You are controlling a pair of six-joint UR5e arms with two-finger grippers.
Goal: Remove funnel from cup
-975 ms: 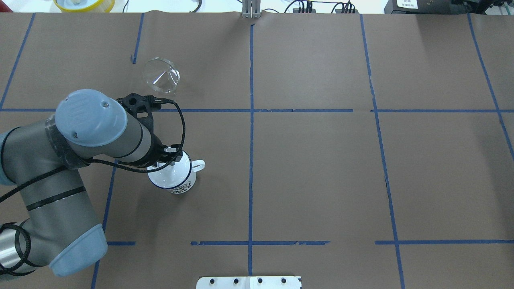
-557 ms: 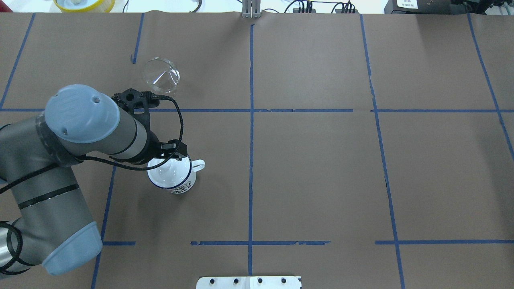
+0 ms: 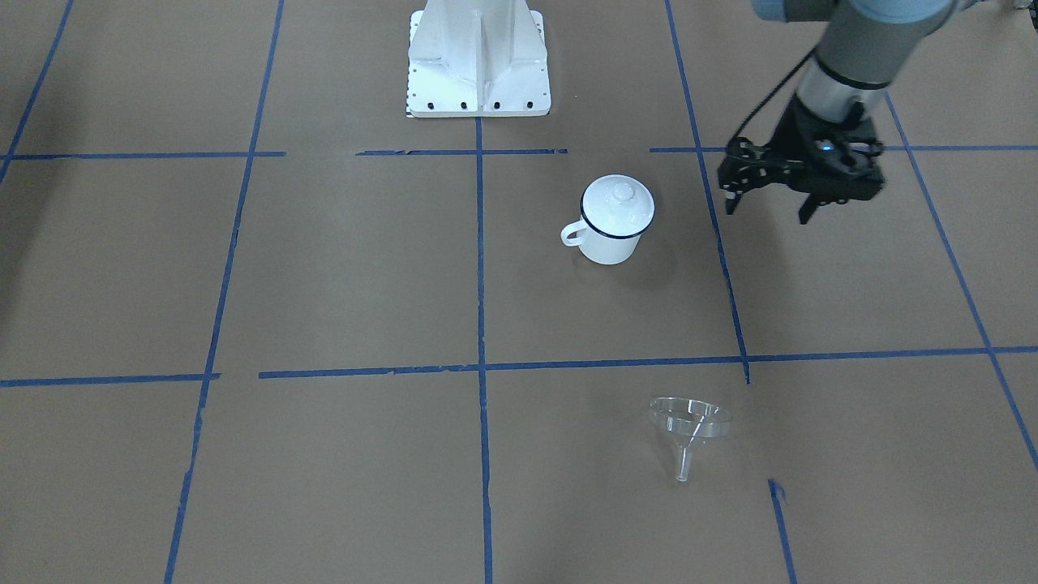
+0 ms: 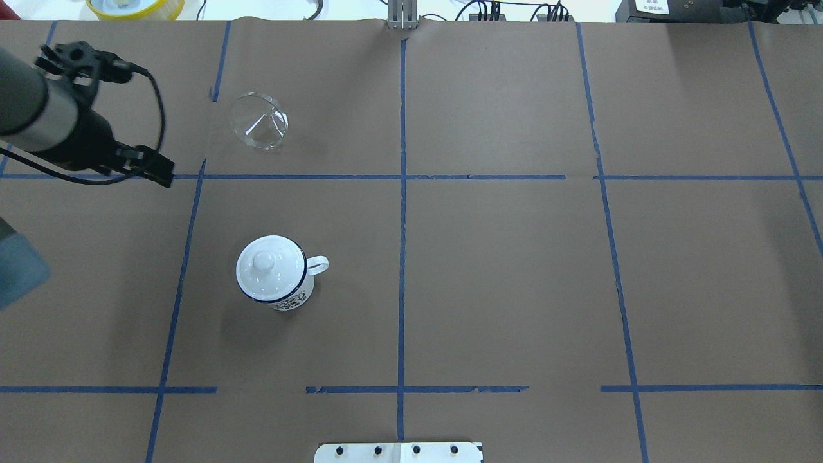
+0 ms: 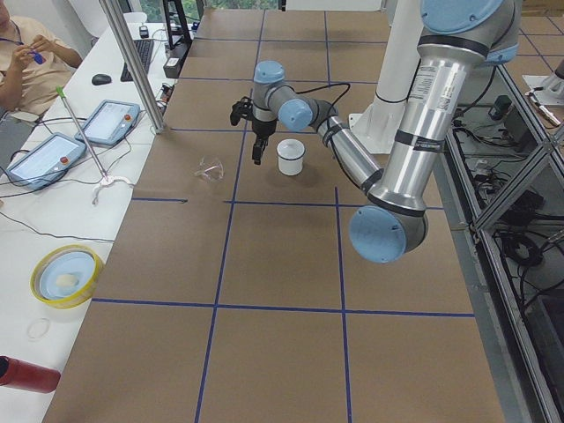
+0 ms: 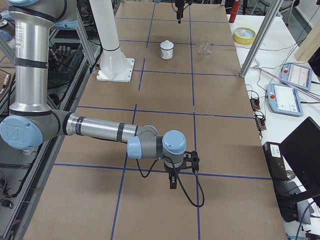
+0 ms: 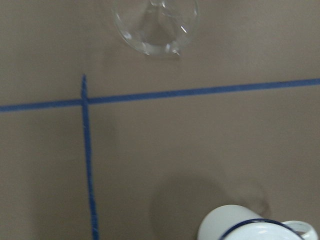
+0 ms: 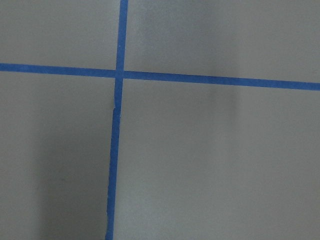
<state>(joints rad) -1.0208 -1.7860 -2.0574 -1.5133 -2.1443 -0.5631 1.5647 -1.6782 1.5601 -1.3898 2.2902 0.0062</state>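
Observation:
The clear funnel [image 4: 260, 122] lies on its side on the brown paper at the back left, apart from the cup; it also shows in the front view [image 3: 689, 426] and the left wrist view [image 7: 156, 22]. The white cup [image 4: 290, 297] with a dark blue rim stands upright [image 3: 608, 243], with a white knobbed lid [image 4: 263, 260] on it. My left gripper [image 3: 807, 212] hangs above the table, well to the left of the cup and empty; its jaws are open. My right gripper [image 6: 172, 182] is far off at the table's right end; it is open.
The white base plate [image 4: 398, 452] sits at the near middle edge. A yellow bowl [image 4: 135, 6] and a metal post [image 4: 402, 16] stand beyond the back edge. Blue tape lines grid the paper.
My left arm has pulled away from over the cup to the back left. The lidded cup now shows in full. The funnel has not moved.

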